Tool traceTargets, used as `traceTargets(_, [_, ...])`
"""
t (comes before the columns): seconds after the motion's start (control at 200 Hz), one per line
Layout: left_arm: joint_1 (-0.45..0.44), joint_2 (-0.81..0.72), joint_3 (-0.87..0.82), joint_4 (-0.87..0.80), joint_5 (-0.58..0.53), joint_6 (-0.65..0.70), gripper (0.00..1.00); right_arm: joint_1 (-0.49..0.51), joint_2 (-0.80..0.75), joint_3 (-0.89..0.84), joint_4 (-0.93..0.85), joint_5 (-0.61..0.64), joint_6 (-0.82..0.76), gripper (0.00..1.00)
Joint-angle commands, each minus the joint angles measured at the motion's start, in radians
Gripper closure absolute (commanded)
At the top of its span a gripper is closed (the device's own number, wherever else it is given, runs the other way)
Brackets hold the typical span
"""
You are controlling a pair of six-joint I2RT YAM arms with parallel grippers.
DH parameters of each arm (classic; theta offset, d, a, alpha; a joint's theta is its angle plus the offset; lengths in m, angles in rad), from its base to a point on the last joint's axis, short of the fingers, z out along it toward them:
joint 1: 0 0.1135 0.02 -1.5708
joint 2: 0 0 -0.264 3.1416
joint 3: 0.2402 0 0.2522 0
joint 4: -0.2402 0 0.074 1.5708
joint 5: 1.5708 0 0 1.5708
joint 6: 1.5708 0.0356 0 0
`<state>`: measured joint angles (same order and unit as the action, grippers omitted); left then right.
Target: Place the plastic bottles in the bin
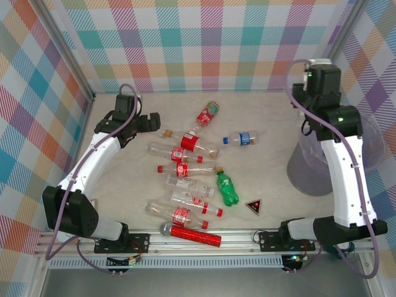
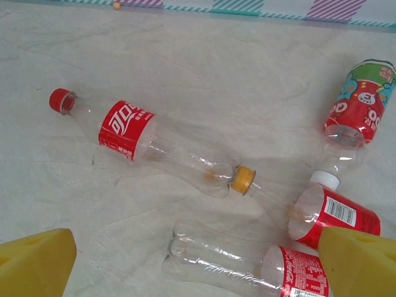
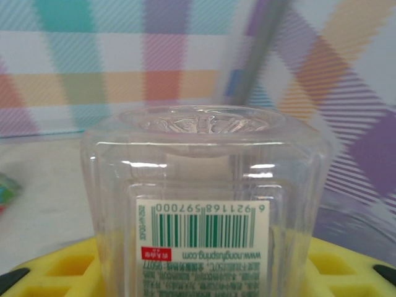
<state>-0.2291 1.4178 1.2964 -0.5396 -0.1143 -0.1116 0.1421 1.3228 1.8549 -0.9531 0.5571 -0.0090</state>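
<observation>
Right gripper (image 3: 201, 272) is clamped on a clear bottle (image 3: 204, 185) - yellow pads on either side of the body, base pointing away from the wrist camera, barcode label facing it. Gripped across the body, so I'd expect it to drop cleanly once the jaws part.

In the top view that wrist sits high by the far side of the bin (image 1: 309, 173) and looks just short of the opening. I read this as the carry step, release not yet due. The bin stands at the right of the worktop (image 1: 266, 105), well apart from the pile.

Left gripper (image 1: 153, 122) is wide, nothing in it, and hovers at the far-left end of the plastic bottles (image 1: 185, 167) lying flat mid-worktop. Its camera shows a red-capped bottle (image 2: 130, 133) ahead of the pads, free at the cap end - likely an easy pick.

Risk: that bottle's base touches an orange cap (image 2: 244, 180), and others crowd close there, so a grab at that end may drag two. The green bottle (image 1: 226, 189) lies right against the ends of other bottles, nearer the arms.
</observation>
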Motion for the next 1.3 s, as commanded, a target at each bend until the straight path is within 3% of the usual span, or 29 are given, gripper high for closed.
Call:
traceTargets(0.0, [-0.009, -0.040, -0.012, 0.007, -0.018, 0.003, 0.00, -0.104, -0.028, -0.022, -0.028, 0.024, -0.023, 0.52])
traceTargets(0.215, [-0.011, -0.057, -0.018, 0.010, -0.029, 0.012, 0.00, -0.310, -0.076, -0.140, -0.056, -0.114, 0.028, 0.51])
traceTargets(0.375, [-0.009, -0.049, -0.012, 0.008, 0.005, 0.000, 0.00, -0.367, -0.108, -0.305, -0.047, -0.202, 0.068, 0.51])
traceTargets(0.805, [-0.010, 0.038, 0.070, -0.115, 0.044, -0.071, 0.00, -0.369, -0.142, -0.682, 0.113, -0.436, 0.187, 0.50])
traceTargets(1.135, [-0.016, -0.021, -0.108, -0.100, 0.091, -0.244, 0.00, -0.308, -0.105, -0.686, 0.183, -0.679, 0.182, 0.49])
traceTargets(1.295, [-0.021, -0.058, -0.223, -0.076, 0.097, -0.318, 0.00, -0.219, -0.055, -0.663, 0.230, -0.713, 0.186, 0.49])
